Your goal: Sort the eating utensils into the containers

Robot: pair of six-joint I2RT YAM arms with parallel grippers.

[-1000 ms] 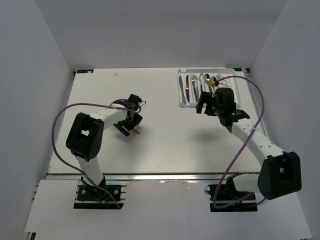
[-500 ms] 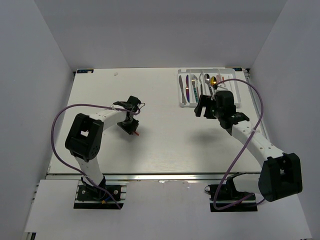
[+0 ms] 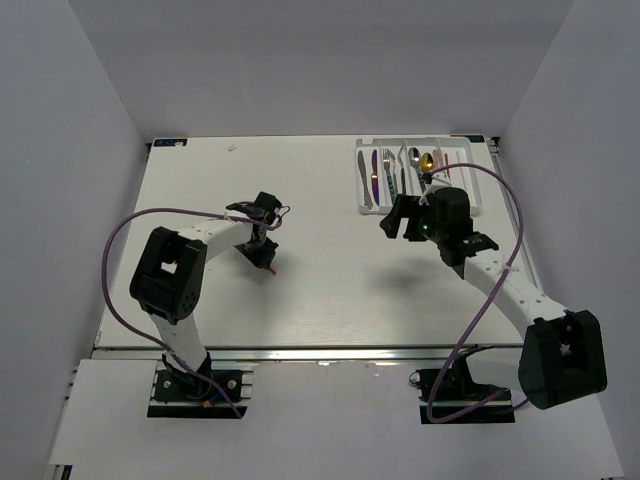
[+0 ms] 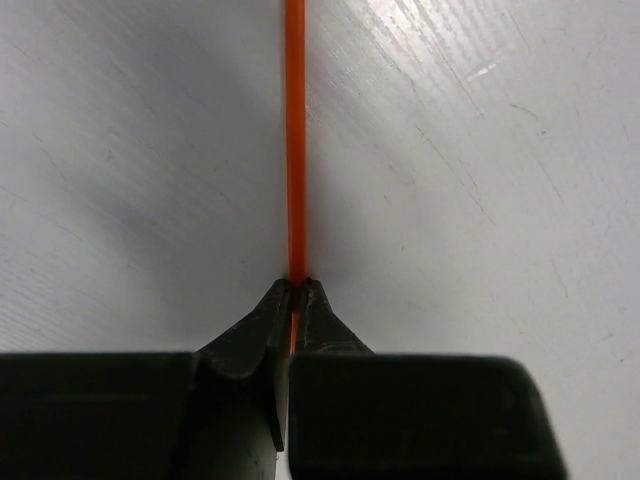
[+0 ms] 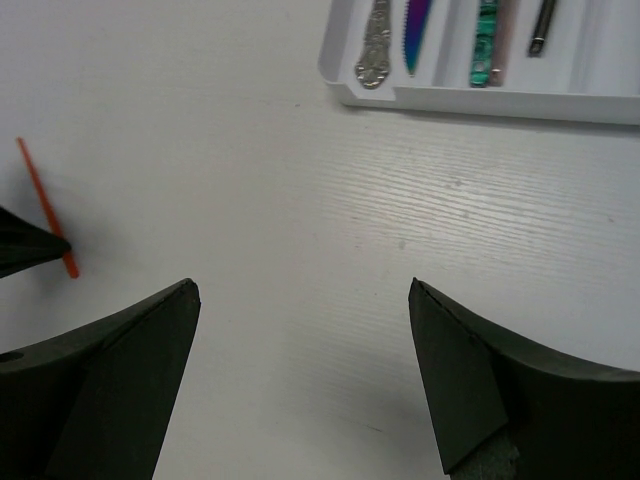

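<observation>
**Partly seen, cut off or unreadable**

1. Orange chopstick [image 4: 295, 140]. In the left wrist view we lose its far length past the top edge. Its near end is buried between the pinched tips of the left gripper [image 4: 296, 290]. From above we make out only a red stub.
2. White tray [image 5: 480, 100]. It is cut by the top edge of the right wrist view, and only the ends of a few utensils [image 5: 486, 45] show. From above we can make out knives, a fork and spoons.
3. Right gripper [image 5: 303, 290]. Both fingers are blurred and run off the bottom edge.
</observation>
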